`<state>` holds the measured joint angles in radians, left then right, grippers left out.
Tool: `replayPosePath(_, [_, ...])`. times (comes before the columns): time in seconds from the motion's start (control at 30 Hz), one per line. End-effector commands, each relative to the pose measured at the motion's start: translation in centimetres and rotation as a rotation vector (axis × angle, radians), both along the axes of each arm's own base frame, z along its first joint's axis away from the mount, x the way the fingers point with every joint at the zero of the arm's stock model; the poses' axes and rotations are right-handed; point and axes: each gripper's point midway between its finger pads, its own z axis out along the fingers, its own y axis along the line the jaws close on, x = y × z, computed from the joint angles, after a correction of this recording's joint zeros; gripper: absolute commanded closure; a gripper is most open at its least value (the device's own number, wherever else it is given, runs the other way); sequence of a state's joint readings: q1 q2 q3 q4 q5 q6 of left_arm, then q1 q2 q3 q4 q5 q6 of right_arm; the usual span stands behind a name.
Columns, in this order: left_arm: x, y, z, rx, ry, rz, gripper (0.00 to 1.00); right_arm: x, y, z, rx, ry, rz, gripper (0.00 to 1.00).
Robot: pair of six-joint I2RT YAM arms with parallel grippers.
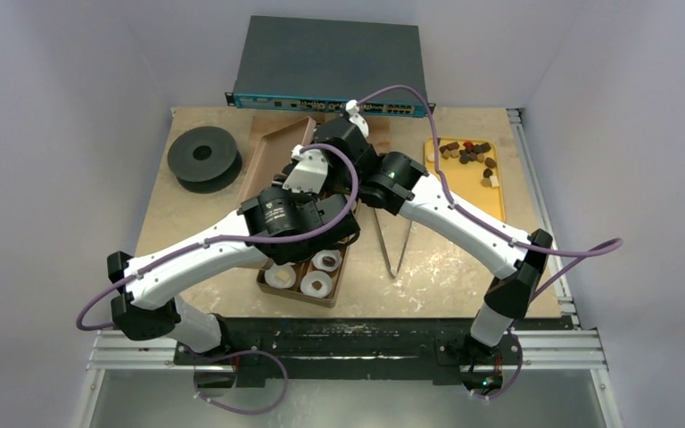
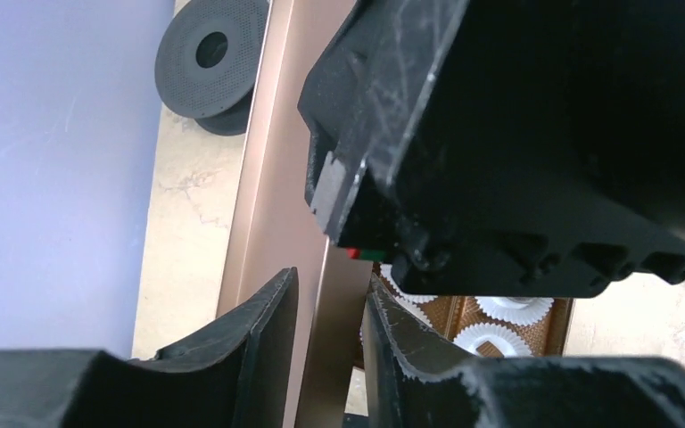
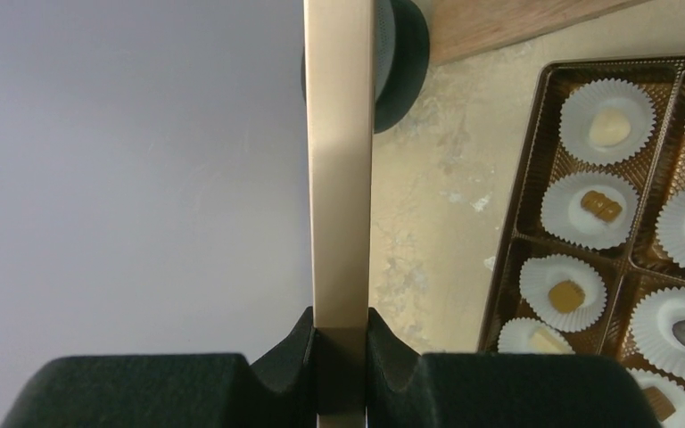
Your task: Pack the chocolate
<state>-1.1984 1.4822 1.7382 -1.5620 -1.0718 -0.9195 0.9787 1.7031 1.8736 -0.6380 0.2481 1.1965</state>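
Note:
The brown box (image 1: 343, 267) lies at the table's middle front, with white paper cups (image 1: 317, 284) in it. In the right wrist view, cream, tan and dark chocolates (image 3: 567, 295) sit in its cups. More chocolate pieces (image 1: 466, 152) lie on a yellow tray (image 1: 498, 203) at the back right. A bronze box lid (image 1: 272, 147) is held raised on edge above the box. My right gripper (image 3: 341, 314) is shut on the lid's edge (image 3: 339, 178). My left gripper (image 2: 330, 281) closes on the lid's wall (image 2: 343, 339), under the right arm's wrist (image 2: 535, 134).
Metal tongs (image 1: 396, 242) lie right of the box. A black spool (image 1: 202, 157) sits at the back left, also in the left wrist view (image 2: 214, 62). A dark network switch (image 1: 325, 67) stands along the back edge. Both arms cross over the box.

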Motion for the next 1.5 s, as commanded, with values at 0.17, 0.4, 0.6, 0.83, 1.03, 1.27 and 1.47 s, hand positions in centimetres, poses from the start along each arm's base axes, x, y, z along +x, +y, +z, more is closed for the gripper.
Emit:
replayPosePath(0.17, [-0.5, 5.4, 0.3, 0.287, 0.051, 0.039, 0.95, -0.3, -0.9, 2.6, 0.075, -0.045, -0.048, 1.0])
replayPosePath(0.4, [-1.1, 6.8, 0.6, 0.201, 0.083, 0.059, 1.0, -0.9, -1.9, 3.8, 0.102, -0.129, -0.022, 0.34])
replayPosePath(0.6, [-1.2, 4.8, 0.9, -0.114, 0.113, -0.089, 1.0, -2.0, -4.3, 6.8, 0.178, -0.269, -0.002, 0.08])
replayPosePath(0.83, [-2.1, 3.6, 4.1, -0.46, 0.044, -0.195, 1.0, -2.4, -7.6, 7.1, 0.265, -0.348, 0.095, 0.02])
replayPosePath(1.03, [-3.3, 3.1, 10.1, -0.833, -0.117, -0.278, 1.0, -3.1, -9.0, 2.5, 0.298, -0.39, 0.193, 0.01])
replayPosePath(1.27, [-4.9, 3.7, 16.8, -1.165, -0.291, -0.339, 1.0, -5.1, -9.8, -0.7, 0.456, -0.416, 0.231, 0.01])
replayPosePath(1.47, [-5.2, 3.1, 18.5, -1.328, -0.325, -0.36, 1.0, -5.7, -9.6, 1.7, 0.644, -0.493, 0.258, 0.01])
